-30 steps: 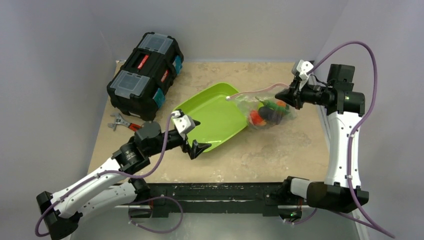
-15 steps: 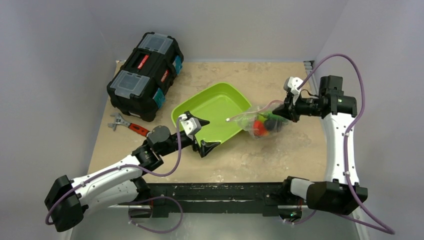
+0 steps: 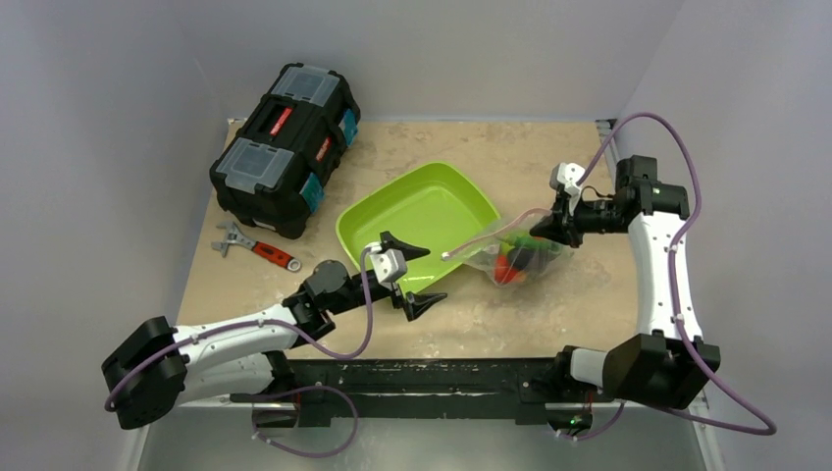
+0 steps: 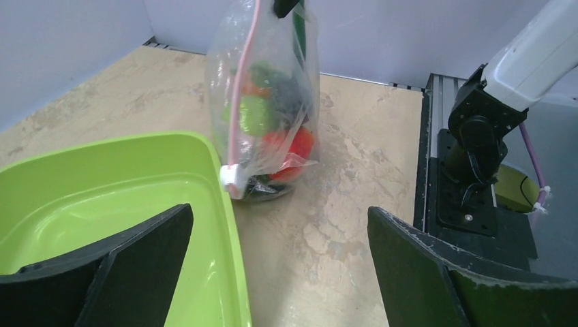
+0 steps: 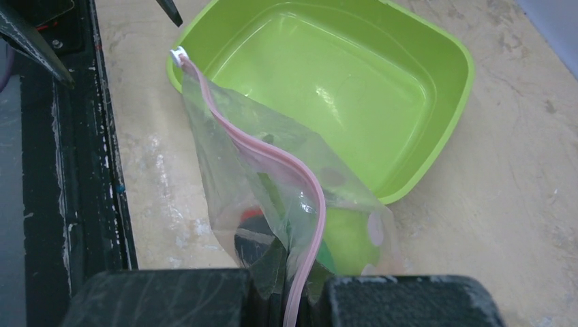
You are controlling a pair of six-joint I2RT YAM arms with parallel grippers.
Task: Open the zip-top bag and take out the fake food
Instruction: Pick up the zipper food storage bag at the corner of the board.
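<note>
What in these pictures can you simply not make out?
- Fake food: every view, piled behind the zip-top bag's crinkled plastic; count and kinds unclear.
- Pink zip strip: right wrist view, its end vanishes between the right gripper's fingers at the bottom edge; sealed or not, unclear.
- Toolbox: top view, closed lids hide the contents.

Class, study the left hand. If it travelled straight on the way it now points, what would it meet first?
Probably the zip-top bag, near its white slider, straight ahead of the open left hand. The green tray sits just beside that line; depth is unclear.
</note>
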